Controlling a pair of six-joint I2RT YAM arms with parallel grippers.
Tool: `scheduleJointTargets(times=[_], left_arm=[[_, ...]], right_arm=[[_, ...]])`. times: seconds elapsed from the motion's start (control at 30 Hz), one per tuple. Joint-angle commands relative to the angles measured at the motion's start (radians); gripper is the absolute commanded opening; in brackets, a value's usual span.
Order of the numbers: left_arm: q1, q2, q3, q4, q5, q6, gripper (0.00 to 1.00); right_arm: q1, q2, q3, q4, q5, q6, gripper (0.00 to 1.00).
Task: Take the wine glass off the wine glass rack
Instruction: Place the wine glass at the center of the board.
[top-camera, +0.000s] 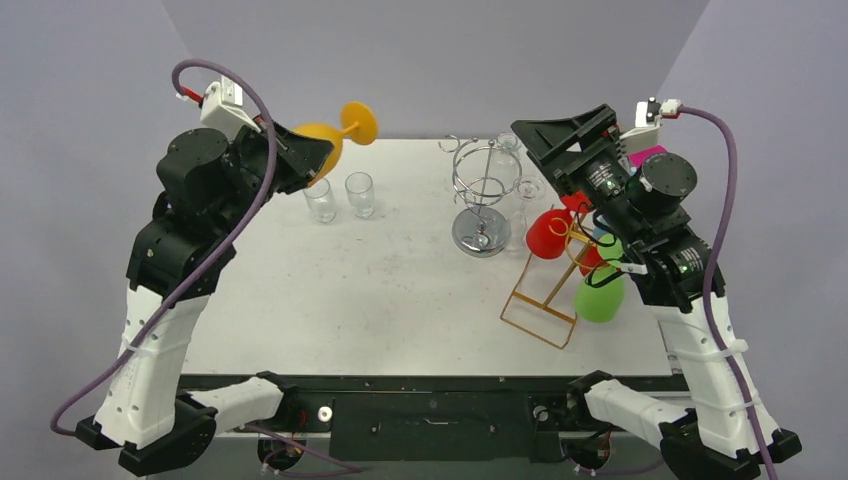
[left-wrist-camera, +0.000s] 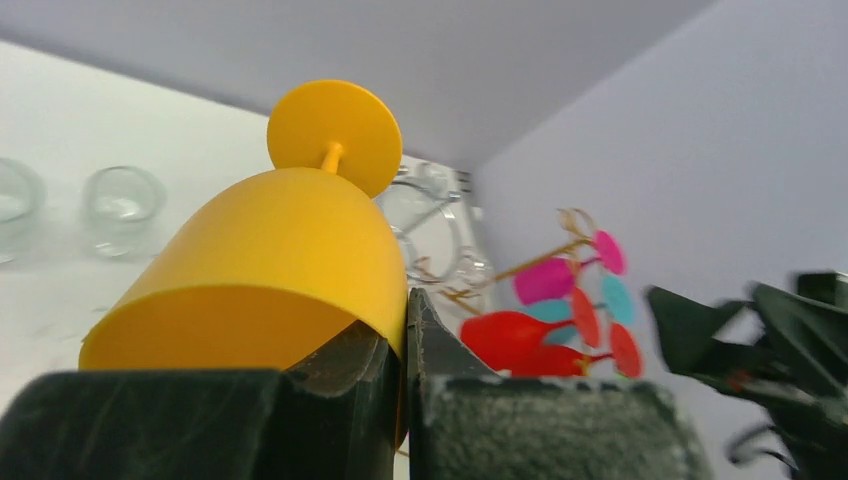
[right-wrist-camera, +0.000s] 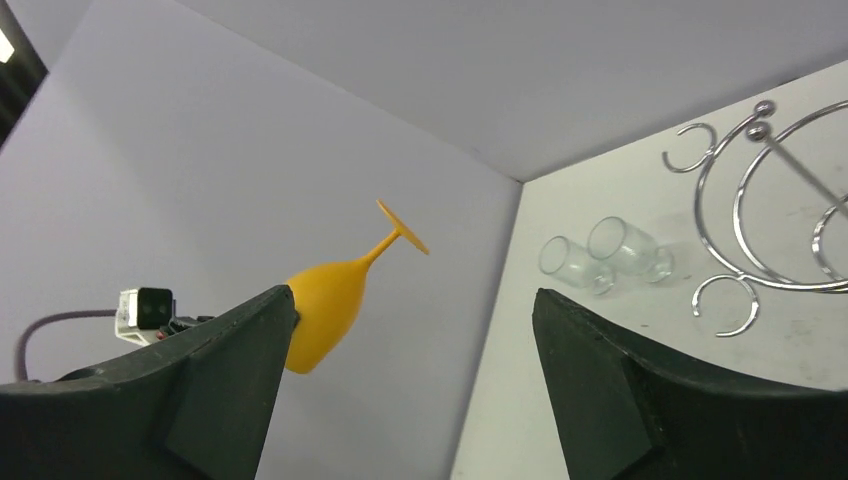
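Yellow glass (top-camera: 320, 138): off every rack. It is in the air over the far left corner of the surface (top-camera: 380, 290), tipped nearly flat with its foot toward the back wall. Two tumblers (top-camera: 359, 193) stand on the surface near it, not touching.

Progress: the lift-off looks done. The gold rack (top-camera: 545, 300), which I take to be its source, stands well apart at the right and carries a red glass (top-camera: 545, 235) and a green glass (top-camera: 600, 295). The chrome rack (top-camera: 480, 185) is mid-surface, also apart. Left to do, by my reckoning: bring the glass down, stand it on the surface, let go.

My left fingers (left-wrist-camera: 440, 350) are pressed together on the bowl's wall at the lip, one inside and one outside. It's a thin hold on the rim alone, and I'd guess it could pivot.

My right fingers (right-wrist-camera: 230, 350) are spread wide and hold nothing. They are raised beside the chrome rack; I see no contact.
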Motion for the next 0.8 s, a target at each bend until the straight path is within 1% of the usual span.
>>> scheduleJointTargets(times=[0.0, 0.07, 0.1, 0.17, 0.2, 0.27, 0.33, 0.4, 0.53, 0.77], left_arm=[[0.070, 0.093, 0.113, -0.410, -0.221, 0.164, 0.00], [0.134, 0.115, 0.121, -0.443, -0.215, 0.196, 0.00], [0.189, 0.129, 0.112, -0.449, -0.196, 0.207, 0.00], [0.264, 0.157, 0.092, -0.465, -0.165, 0.239, 0.00], [0.283, 0.165, 0.078, -0.463, -0.167, 0.253, 0.00], [0.357, 0.183, 0.023, -0.438, -0.155, 0.266, 0.00], [0.401, 0.206, -0.042, -0.405, -0.154, 0.276, 0.00], [0.442, 0.240, -0.074, -0.379, -0.137, 0.283, 0.00], [0.483, 0.330, -0.091, -0.334, -0.124, 0.286, 0.00], [0.488, 0.510, -0.046, -0.290, -0.134, 0.281, 0.00]], right_arm=[[0.019, 0.050, 0.112, -0.229, 0.043, -0.234, 0.84], [0.021, 0.057, 0.125, -0.257, 0.049, -0.264, 0.85], [0.022, 0.061, 0.136, -0.268, 0.056, -0.281, 0.85], [0.024, 0.070, 0.153, -0.305, 0.073, -0.308, 0.86], [0.024, 0.072, 0.159, -0.328, 0.078, -0.316, 0.86], [0.025, 0.078, 0.175, -0.354, 0.092, -0.336, 0.87], [0.025, 0.079, 0.182, -0.365, 0.096, -0.348, 0.87], [0.025, 0.080, 0.185, -0.372, 0.097, -0.357, 0.87], [0.025, 0.084, 0.184, -0.380, 0.092, -0.372, 0.88], [0.025, 0.085, 0.177, -0.387, 0.091, -0.382, 0.89]])
